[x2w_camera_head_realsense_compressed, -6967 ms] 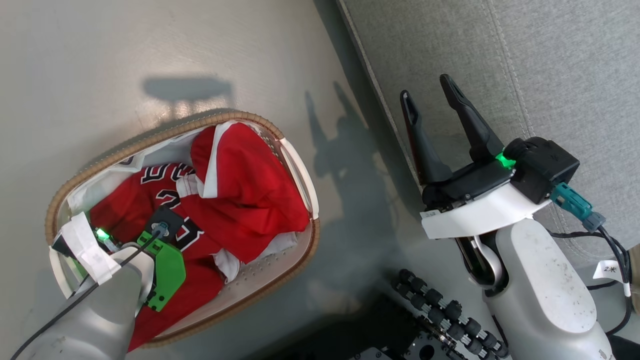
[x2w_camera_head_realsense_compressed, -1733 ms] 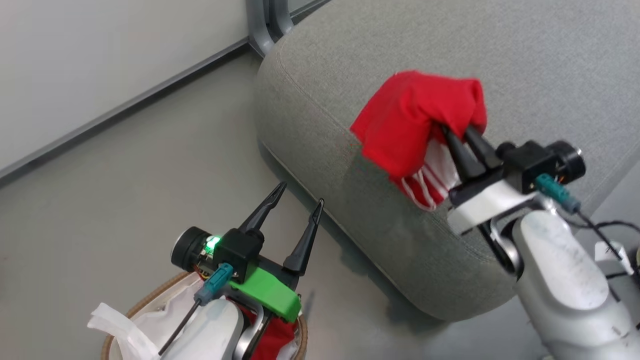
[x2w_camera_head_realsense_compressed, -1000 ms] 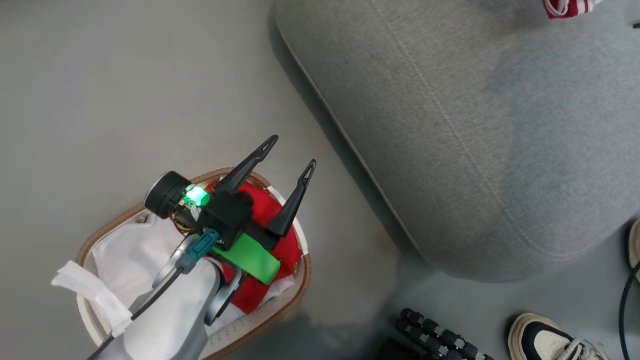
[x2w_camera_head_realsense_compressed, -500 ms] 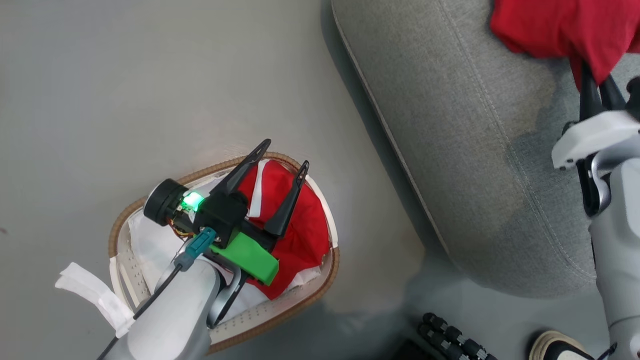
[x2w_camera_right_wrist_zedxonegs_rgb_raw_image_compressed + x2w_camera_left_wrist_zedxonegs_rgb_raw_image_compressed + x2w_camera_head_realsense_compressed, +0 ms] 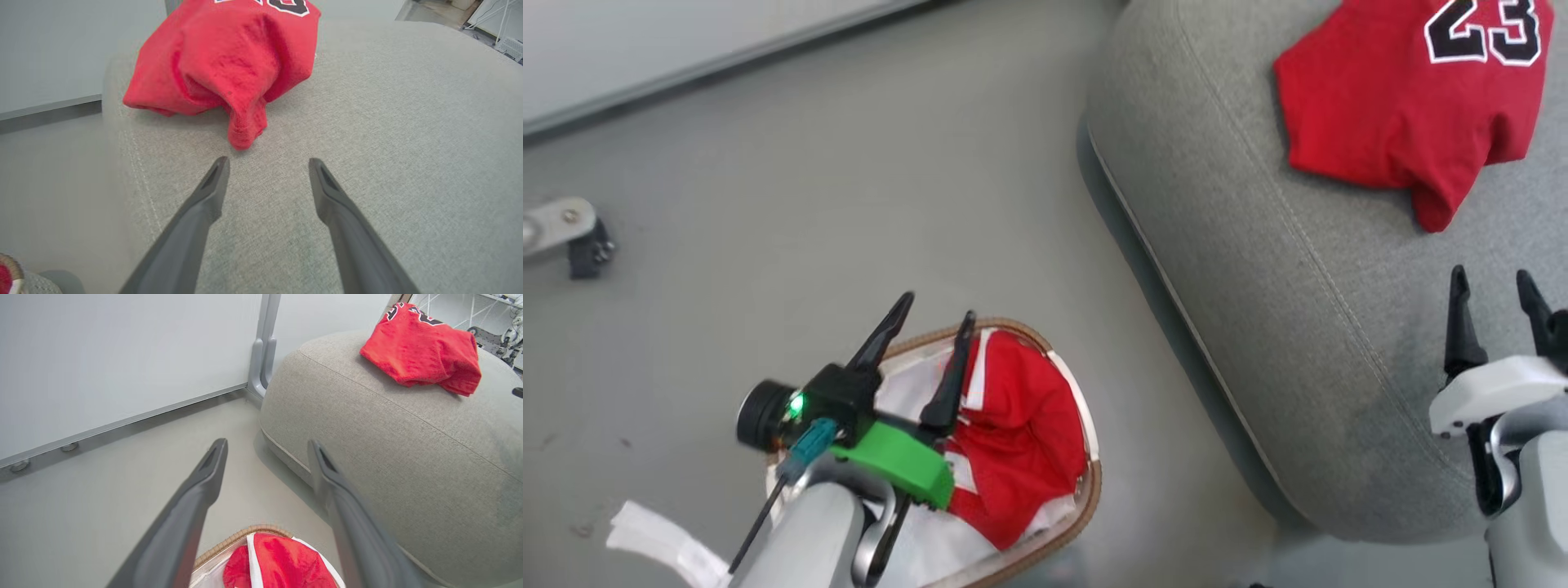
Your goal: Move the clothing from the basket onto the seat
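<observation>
A red garment marked "23" [image 5: 1401,114] lies crumpled on the light grey seat [image 5: 1258,269], also seen as the red garment [image 5: 229,61] ahead of my right gripper [image 5: 267,163] and as the red garment [image 5: 421,355] on the seat [image 5: 367,428]. My right gripper [image 5: 1493,287] is open and empty, just short of that garment above the seat [image 5: 388,122]. A second red garment with white trim [image 5: 1013,441] lies in the basket [image 5: 1082,506], also visible as the garment [image 5: 282,563]. My left gripper [image 5: 935,314] hangs open and empty above the basket rim [image 5: 241,535].
A white liner cloth [image 5: 907,384] lines the basket. A metal bracket [image 5: 560,233] sits on the grey floor at the left. A white wall with a grey post [image 5: 263,347] stands behind the seat's corner.
My right gripper has opened and let go of the red garment, which now lies on the seat; the gripper has drawn back. The head view has shifted. The left gripper stays open over the basket.
</observation>
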